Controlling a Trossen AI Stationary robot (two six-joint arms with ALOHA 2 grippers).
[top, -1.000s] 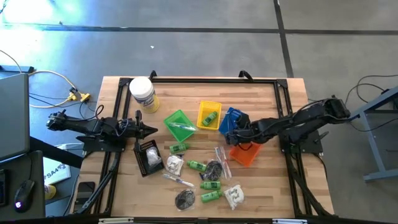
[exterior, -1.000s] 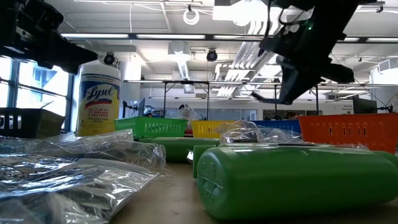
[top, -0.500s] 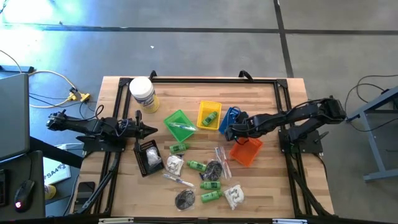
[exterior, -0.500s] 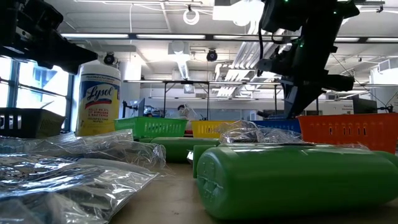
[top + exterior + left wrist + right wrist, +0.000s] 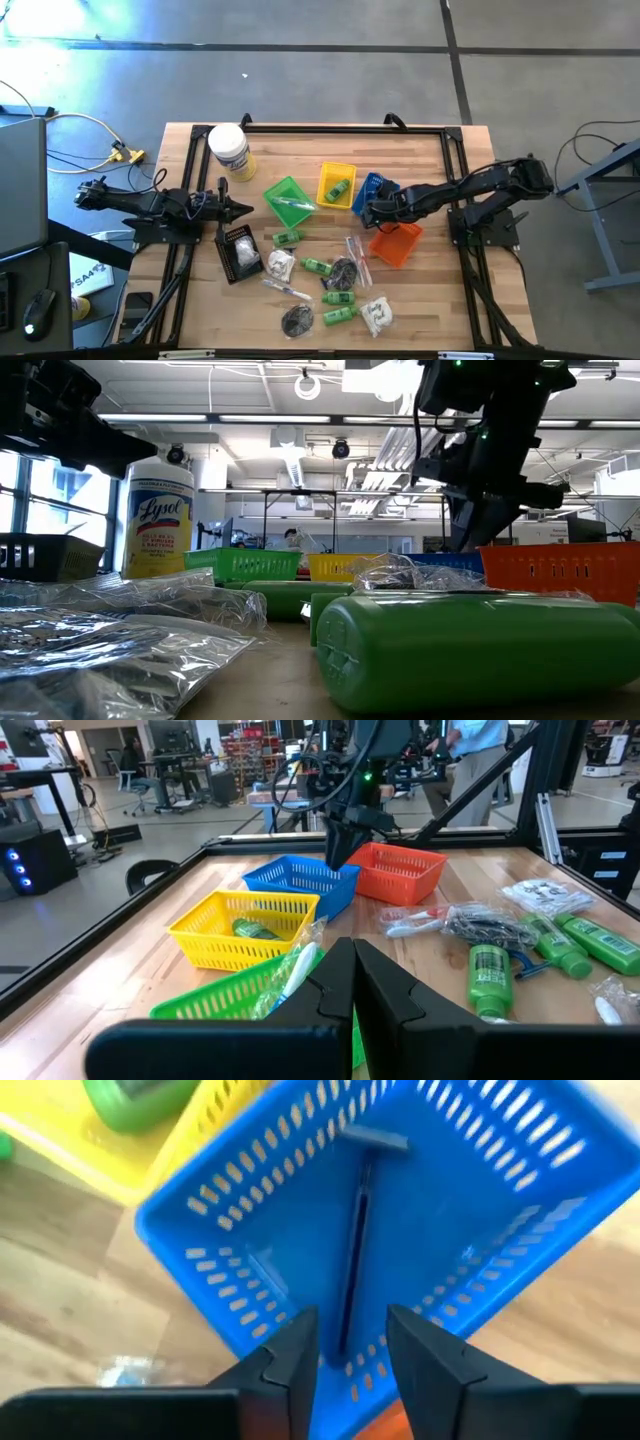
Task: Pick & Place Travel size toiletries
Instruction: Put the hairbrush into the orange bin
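My right gripper (image 5: 368,212) hangs open over the blue basket (image 5: 374,187), fingers pointing down into it. In the right wrist view the dark razor (image 5: 355,1230) lies on the floor of the blue basket (image 5: 250,1230), showing in the gap between my fingers and clear of both. Small green bottles (image 5: 317,266), black round pouches (image 5: 297,320), white sachets (image 5: 376,315) and clear-wrapped sticks (image 5: 287,289) lie loose on the wood near the table's near edge. My left gripper (image 5: 245,209) waits shut at the table's left side, beside the green basket (image 5: 289,201).
A yellow basket (image 5: 336,186) holds a green bottle, and the green basket holds a wrapped stick. An orange basket (image 5: 395,243) stands right beside the blue one, and a black basket (image 5: 240,252) is near my left gripper. The big white jar (image 5: 229,150) stands at the far left corner.
My right gripper has come down toward the blue basket and shifted slightly toward the table's far edge, and is still moving. A thin dark thing that stuck out from its fingers in the low view a second ago no longer shows there.
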